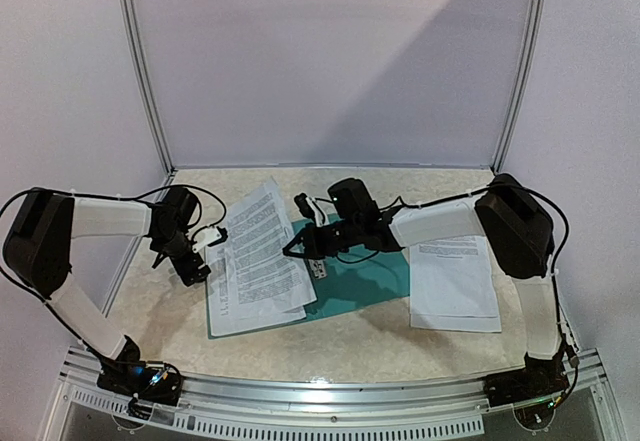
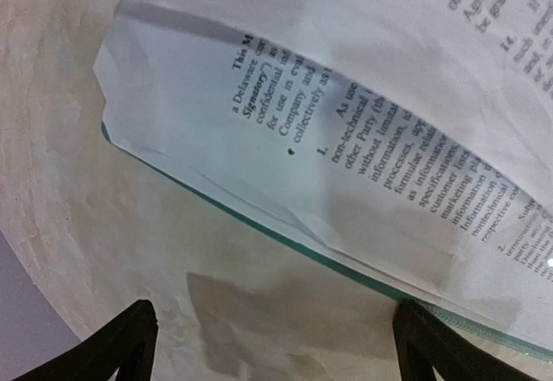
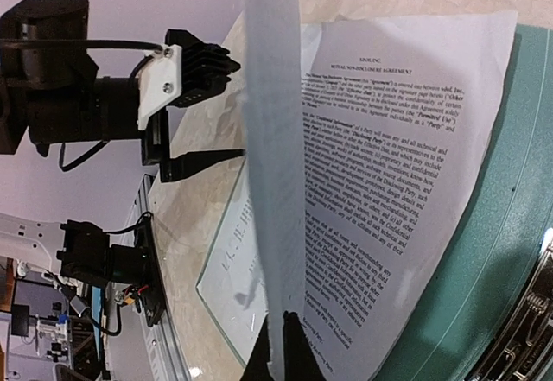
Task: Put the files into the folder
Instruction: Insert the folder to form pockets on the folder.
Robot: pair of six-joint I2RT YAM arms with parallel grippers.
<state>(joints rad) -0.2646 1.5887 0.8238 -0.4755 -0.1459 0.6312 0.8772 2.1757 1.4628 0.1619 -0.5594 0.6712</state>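
While the right gripper (image 1: 298, 245) is pinched shut on the edge of one sheet (image 1: 258, 226), the top view shows the folder (image 1: 372, 279) open beneath it. The files (image 1: 240, 306) are fanned just beyond its fingertips, and the left gripper (image 1: 195, 269) is held spread beside their far edge. From the left wrist, bare table (image 2: 95, 225) is seen between the wide fingers (image 2: 112, 351), with a paper corner ahead over a teal rim. From the right wrist, the pinched sheet is seen edge-on, rising from the fingertips, with the clip (image 3: 529, 329) off to one side. The sheet would best be lowered slowly and squared to the stack inside the teal border before release. A smooth marbled tabletop is suggested, enclosed by plain pale walls (image 1: 330, 61).
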